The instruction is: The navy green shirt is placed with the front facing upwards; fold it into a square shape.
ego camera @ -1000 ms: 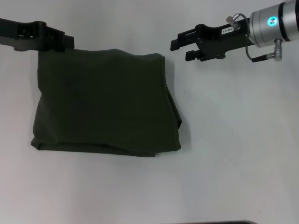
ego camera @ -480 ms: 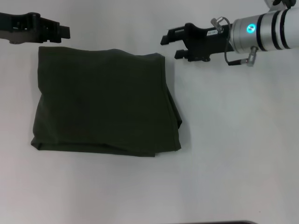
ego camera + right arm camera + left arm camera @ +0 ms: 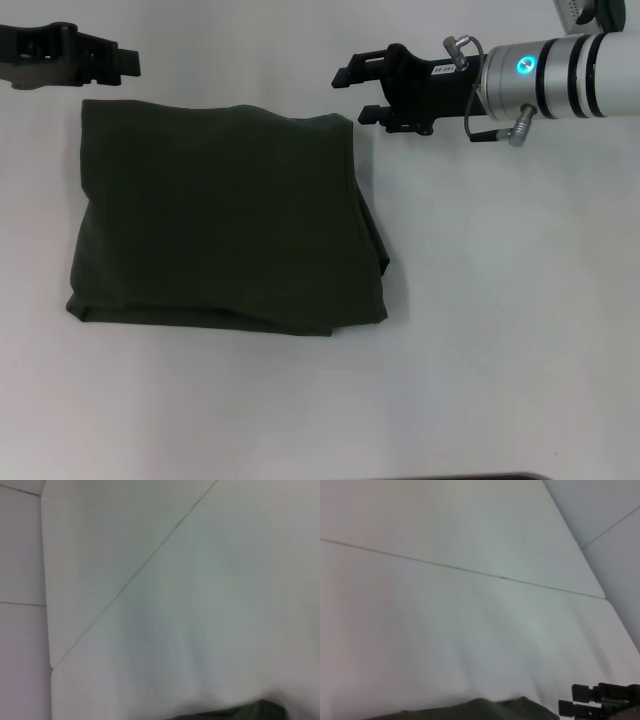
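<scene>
The navy green shirt (image 3: 225, 220) lies folded into a rough square on the white table, plain green side up, no lettering showing. My left gripper (image 3: 130, 65) hovers just beyond the shirt's far left corner, apart from the cloth and holding nothing. Just past the far right corner my right gripper (image 3: 352, 92) stands open and empty. An edge of the shirt (image 3: 470, 711) and the right gripper (image 3: 570, 701) appear in the left wrist view. Only a bit of the shirt (image 3: 240, 712) shows in the right wrist view.
The white table (image 3: 500, 300) stretches to the right of and in front of the shirt. A seam (image 3: 470, 570) runs across the tabletop beyond the shirt. A dark strip (image 3: 470, 477) marks the near table edge.
The left gripper rose slightly and drew back from the shirt's far left corner. The right gripper moved left and farther back.
</scene>
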Controlling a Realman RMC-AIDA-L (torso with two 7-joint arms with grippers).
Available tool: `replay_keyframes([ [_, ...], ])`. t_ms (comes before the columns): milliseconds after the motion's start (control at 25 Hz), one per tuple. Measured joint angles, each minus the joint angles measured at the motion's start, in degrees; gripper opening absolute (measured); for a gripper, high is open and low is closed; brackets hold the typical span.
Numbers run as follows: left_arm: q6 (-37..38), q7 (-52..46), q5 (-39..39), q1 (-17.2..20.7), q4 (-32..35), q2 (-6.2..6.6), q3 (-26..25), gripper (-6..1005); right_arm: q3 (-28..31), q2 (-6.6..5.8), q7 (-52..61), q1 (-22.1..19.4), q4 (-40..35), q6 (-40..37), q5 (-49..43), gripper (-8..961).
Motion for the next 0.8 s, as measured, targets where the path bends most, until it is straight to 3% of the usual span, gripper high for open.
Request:
replay_keyframes([
  [400, 0.1, 0.6, 0.0, 0.4, 0.2, 0.2, 0.0, 350, 0.1, -0.26, -2.1, -1.0, -0.9, -1.9, 0.1, 641],
  [480, 0.8, 1.6, -1.0, 1.6, 1.3, 0.2, -0.2, 350, 0.4, -0.15, -9.1, -3.4, -5.1, -5.8, 1.1, 637],
  [560, 1.8, 2.1, -3.6, 3.7, 2.3, 0.11, -0.8, 351, 0.4, -0.01, -22.6, -9.5, -11.4, -11.2, 5.8, 633],
  [680, 6.0, 3.5, -8.3, 6.5, 2.7, 0.28, -2.0, 351, 0.4, -0.32, -30.3, -12.7, -13.4, -13.2, 9.3, 622],
  [800, 9.5, 6.5, -11.0, 8.4, 2.8, 0.03, -4.8, 352, 1.1, -0.82, -49.9, -18.3, -16.0, -17.6, 16.1, 600],
])
